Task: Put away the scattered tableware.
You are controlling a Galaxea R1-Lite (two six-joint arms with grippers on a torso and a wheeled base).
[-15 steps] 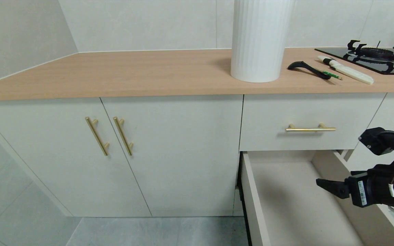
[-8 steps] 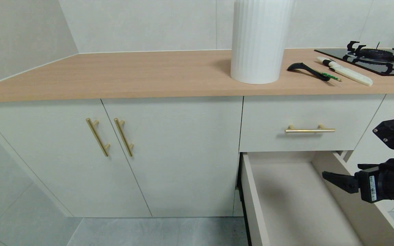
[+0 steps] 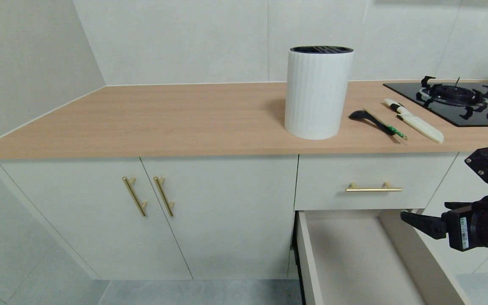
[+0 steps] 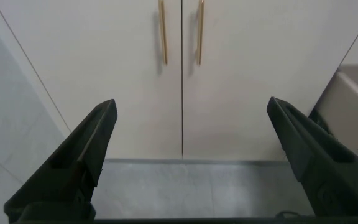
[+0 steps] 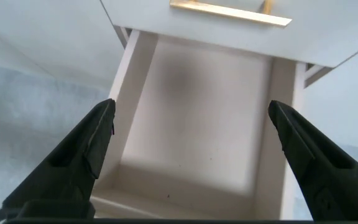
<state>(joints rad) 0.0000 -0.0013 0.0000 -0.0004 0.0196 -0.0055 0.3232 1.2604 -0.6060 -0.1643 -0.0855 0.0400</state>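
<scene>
Three utensils, a black ladle (image 3: 371,120), a thin wooden one with a green part and a white knife (image 3: 415,125), lie on the counter (image 3: 184,118) just right of the white holder (image 3: 318,93). Below, the drawer (image 3: 307,258) stands open under the right gripper (image 5: 191,155), fingers apart. The left gripper (image 4: 188,162), fingers also apart, faces the cabinet doors (image 4: 241,93).

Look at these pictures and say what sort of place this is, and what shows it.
Most likely a kitchen: a gas hob set in a wooden counter, an open drawer below the counter, and a knife and ladle lying beside a white holder.
</scene>
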